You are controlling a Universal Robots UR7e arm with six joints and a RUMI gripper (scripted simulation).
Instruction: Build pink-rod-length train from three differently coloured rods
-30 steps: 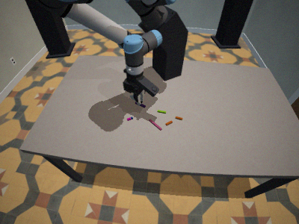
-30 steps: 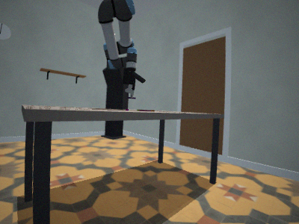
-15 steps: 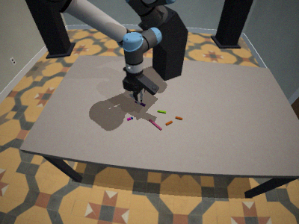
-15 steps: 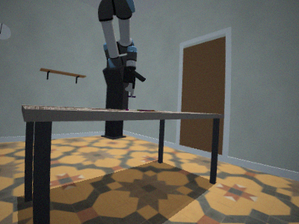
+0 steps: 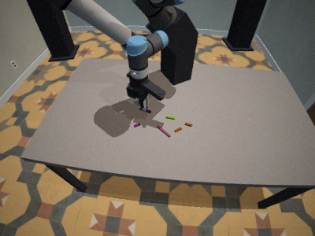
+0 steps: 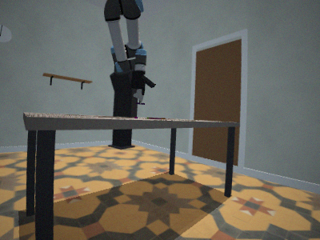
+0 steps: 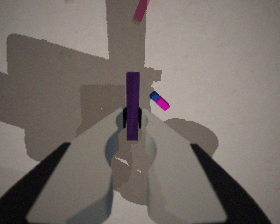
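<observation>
Three views: top, exterior and wrist, each showing something different.
Wrist view: the gripper has its jaws clamped on the purple rod, which points away toward 12 o'clock; a blue rod and magenta rod lie end to end at about 2 o'clock of it.
Top view: the pink rod lies flat at 4 o'clock of the gripper; a lime rod and two orange rods lie further right, all apart.
Exterior view: the held rod hangs above the table; the rods on the surface are barely visible, perhaps thin streaks.
Surface: grey table top, shadowed under the arm.
Room: patterned tile floor, brown door, wall shelf.
</observation>
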